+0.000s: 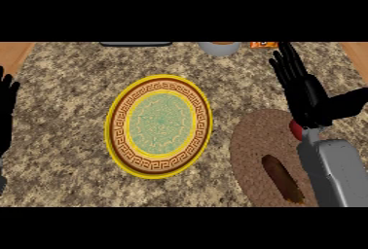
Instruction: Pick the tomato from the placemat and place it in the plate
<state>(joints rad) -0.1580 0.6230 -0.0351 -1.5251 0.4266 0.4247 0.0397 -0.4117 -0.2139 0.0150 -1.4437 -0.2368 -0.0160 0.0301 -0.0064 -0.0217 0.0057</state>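
Head view: lying on the speckled counter (64, 73), left of centre, a yellow-rimmed plate (159, 126). Resting at the right, a round brown placemat (255, 141) carrying a dark brown stick-shaped thing (283, 180). Hovering over the placemat's far edge, the right hand (302, 90), fingers straight and spread. Peeking out under its wrist, the red tomato (295, 129), mostly hidden. Resting at the left edge, the left hand (7, 109), fingers up and relaxed

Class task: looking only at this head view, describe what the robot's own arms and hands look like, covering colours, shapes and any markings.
The right hand is black, with long, slender, segmented fingers. It joins a boxy grey forearm with flat faces and rounded edges, entering from the lower right. The left hand is also black, but only a strip shows at the left edge. No cables, markings or sleeves are visible.
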